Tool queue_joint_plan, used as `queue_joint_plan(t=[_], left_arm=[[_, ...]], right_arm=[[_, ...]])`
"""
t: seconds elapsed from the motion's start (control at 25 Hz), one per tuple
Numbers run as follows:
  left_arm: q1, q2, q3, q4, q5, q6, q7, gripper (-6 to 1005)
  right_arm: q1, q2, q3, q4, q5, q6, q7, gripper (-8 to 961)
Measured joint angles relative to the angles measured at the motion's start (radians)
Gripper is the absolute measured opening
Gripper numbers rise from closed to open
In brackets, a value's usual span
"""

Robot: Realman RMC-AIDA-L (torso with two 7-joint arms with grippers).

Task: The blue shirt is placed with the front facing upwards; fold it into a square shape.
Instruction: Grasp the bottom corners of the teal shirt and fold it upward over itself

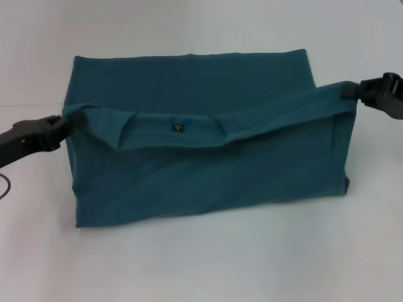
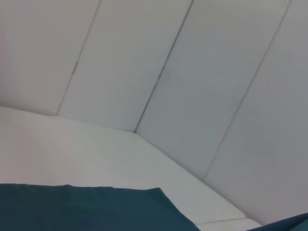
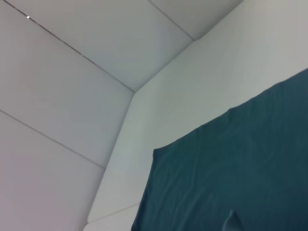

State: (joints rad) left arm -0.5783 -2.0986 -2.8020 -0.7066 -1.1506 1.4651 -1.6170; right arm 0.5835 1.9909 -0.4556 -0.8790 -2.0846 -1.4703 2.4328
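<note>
Both hands are at work on the blue shirt (image 1: 208,132), one at each end of a raised fold. On the robot's left, the left hand (image 1: 63,124) is pinched on the shirt's edge at the fold's left end; on the right, the right hand (image 1: 357,91) is pinched on the fold's other end, which sits higher and farther back. Between them the cloth is drawn out as a band that sags a little in the middle, where the neck opening shows with a small dark label (image 1: 178,126) in it.

Below and behind that band, the shirt lies on the white desk (image 1: 201,264) as a wide rectangle, already doubled over, its long sides running left to right. No lettering shows on the visible cloth. Shallow creases cross the near panel.

From the left wrist, a teal corner of cloth lies on the desk, with white wall panels (image 2: 192,72) beyond. From the right wrist, a broader sheet of the same cloth covers the desk surface.

No containers are visible.
</note>
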Motion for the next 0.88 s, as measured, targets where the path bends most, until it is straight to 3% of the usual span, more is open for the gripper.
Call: queue_joint_plan(t=[0.32,0.88], left_arm=[[-0.040,-0.022,0.009,0.001,0.000,-0.115,-0.001,40],[-0.085,-0.040,0.059,0.003,-0.002,-0.272,-0.001,40]], right_arm=[[0.007,0.001,-0.035,0.036,-0.003,0.117,-0.028,45],[0.024,0.006,-0.106,0.076,-0.003,0.299,-0.085,44]])
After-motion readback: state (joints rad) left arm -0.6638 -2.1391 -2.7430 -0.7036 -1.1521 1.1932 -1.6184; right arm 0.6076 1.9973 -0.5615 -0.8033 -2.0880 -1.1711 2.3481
